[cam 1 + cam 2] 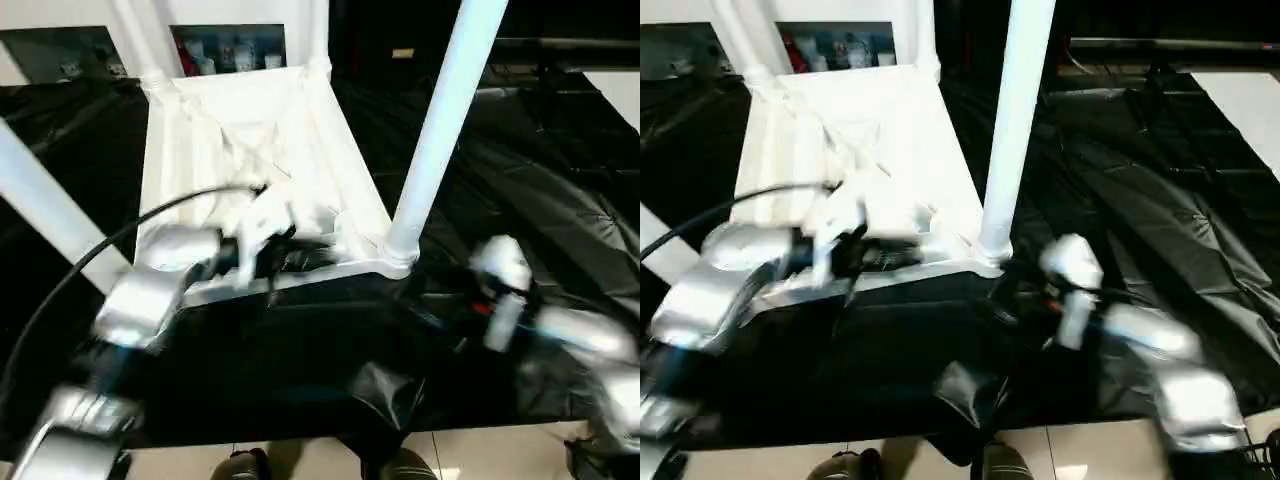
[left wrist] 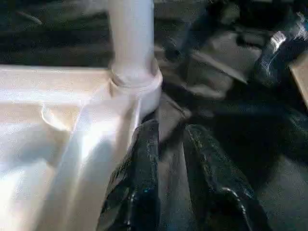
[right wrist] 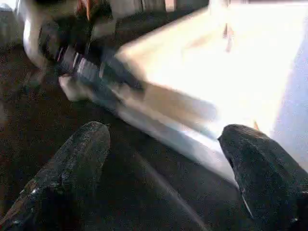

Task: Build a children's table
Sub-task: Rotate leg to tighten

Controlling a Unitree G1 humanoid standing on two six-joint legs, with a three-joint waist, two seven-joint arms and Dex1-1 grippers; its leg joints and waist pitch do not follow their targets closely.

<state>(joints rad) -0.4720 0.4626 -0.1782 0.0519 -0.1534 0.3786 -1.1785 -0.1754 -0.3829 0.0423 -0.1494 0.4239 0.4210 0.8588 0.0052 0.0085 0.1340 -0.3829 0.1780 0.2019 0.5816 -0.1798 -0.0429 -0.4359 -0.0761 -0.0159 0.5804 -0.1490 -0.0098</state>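
Left to right, head views. A white leg (image 1: 45,215) crosses the left edge on a slant, apparently seated in the near left corner of the tabletop (image 1: 250,150); that joint is hidden behind the left arm. The tabletop lies upside down on the black sheet (image 1: 560,200) covering the desk, ribbed underside up, so that the sockets face upward to receive legs; two more legs rise from its far corners. The left gripper (image 2: 173,159) sits at the tabletop's near edge, its fingers (image 2: 144,183) a narrow gap apart with nothing between them; one finger lies just beside the rim below the near right socket, probably to steady the top. Next, an upright leg (image 1: 440,130) stands in that near right socket (image 1: 398,245), its flared end seated in the collar. Farthest right, the right gripper (image 3: 163,159) hovers low over the sheet, jaws wide and empty, facing the tabletop's near edge; seemingly ready to brace it.
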